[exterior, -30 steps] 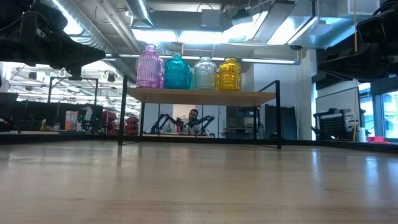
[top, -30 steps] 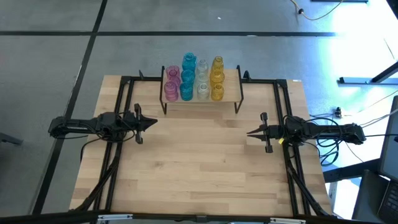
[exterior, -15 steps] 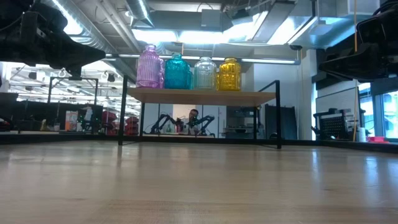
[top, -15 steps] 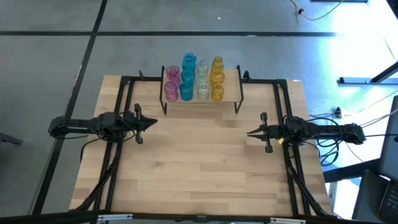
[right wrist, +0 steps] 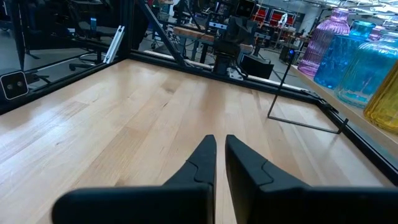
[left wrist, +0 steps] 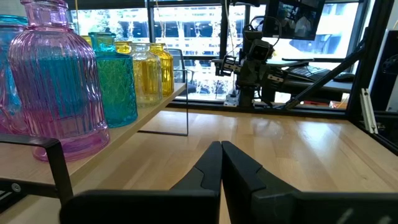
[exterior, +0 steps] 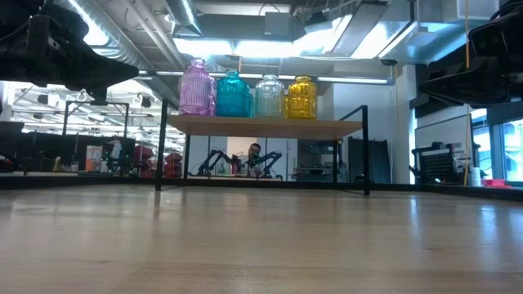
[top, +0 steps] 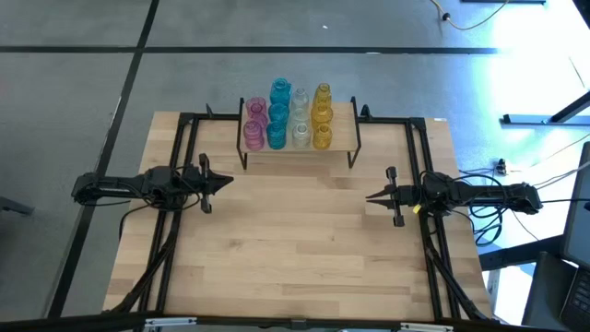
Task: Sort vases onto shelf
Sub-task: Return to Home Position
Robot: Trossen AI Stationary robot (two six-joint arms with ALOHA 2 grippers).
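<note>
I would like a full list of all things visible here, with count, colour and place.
Vases: about a dozen; pink, blue, clear and yellow columns, left to right; all on the shelf.
Shelf: one, light wood top, black legs; far middle of the table.
Table: one, light wood, black frame rails along its sides.
Left gripper: one, dark, shut, holding nothing; left of the table.
Right gripper: one, dark, shut, holding nothing; right of the table.

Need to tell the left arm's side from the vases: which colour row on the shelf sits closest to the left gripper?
The pink vases: theirs is the end row on the shelf facing the left gripper; blue, clear and yellow follow, farther away.
</note>
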